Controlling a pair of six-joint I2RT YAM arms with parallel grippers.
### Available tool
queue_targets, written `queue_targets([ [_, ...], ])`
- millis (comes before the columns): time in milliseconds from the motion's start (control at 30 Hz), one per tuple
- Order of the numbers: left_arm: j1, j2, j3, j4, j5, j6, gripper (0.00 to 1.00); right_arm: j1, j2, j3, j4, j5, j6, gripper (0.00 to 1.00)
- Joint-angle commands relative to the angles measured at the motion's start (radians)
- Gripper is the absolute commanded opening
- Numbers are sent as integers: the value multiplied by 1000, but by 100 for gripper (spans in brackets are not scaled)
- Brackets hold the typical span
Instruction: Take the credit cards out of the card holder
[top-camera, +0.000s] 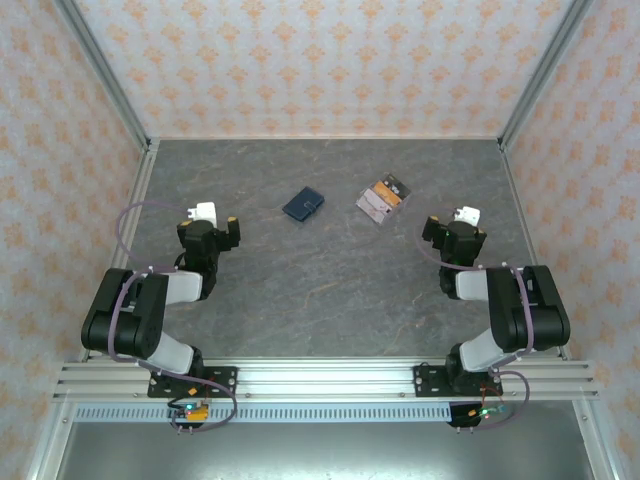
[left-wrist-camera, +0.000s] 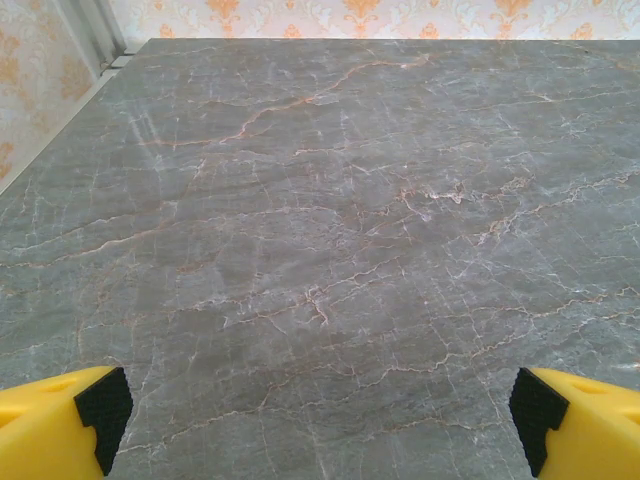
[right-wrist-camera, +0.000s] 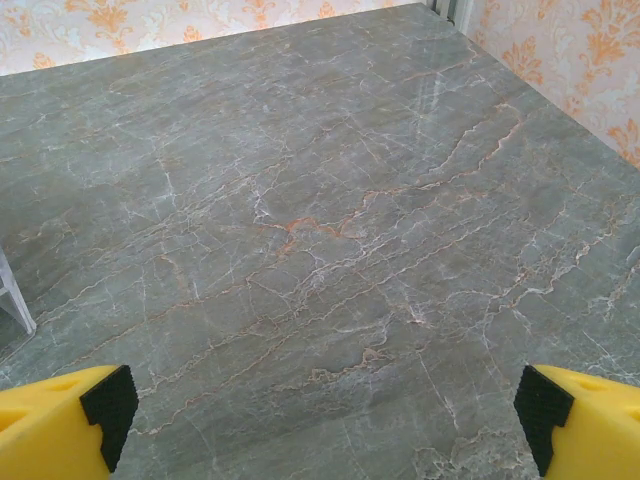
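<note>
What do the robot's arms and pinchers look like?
Both arms are chunky black tubes with pale grey joints: the left arm and the right arm. A thin purple cable loops along the left one. A white block sits on its wrist. The left gripper and right gripper have yellow fingers with black pads.

The near part of the counter (top-camera: 330, 290) is open room. Farther back lie the card holder (top-camera: 303, 204) and the credit cards (top-camera: 381, 199), apart, with room around each. Walls (top-camera: 320, 70) close three sides.
</note>
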Motion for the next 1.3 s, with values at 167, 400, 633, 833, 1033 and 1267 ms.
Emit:
queue_targets([
  [167, 8, -1, 20, -13, 8, 12, 100, -3, 1, 23, -4, -7, 13, 99],
  [400, 8, -1, 21, -13, 9, 11, 100, -3, 1, 24, -6, -7, 14, 99],
  [633, 9, -1, 20, -11, 11, 11, 100, -2, 1, 24, -5, -7, 14, 99],
  [833, 5, -35, 29, -51, 35, 26, 100, -2, -108, 17, -78, 18, 22, 99],
  [1033, 5, -170, 108, -307, -39, -24, 100, -3, -309, 88, -369, 110, 87, 99],
  [1267, 0, -190, 408, -795, -13, -217, 100, -2, -385, 307, -812, 122, 272, 99],
])
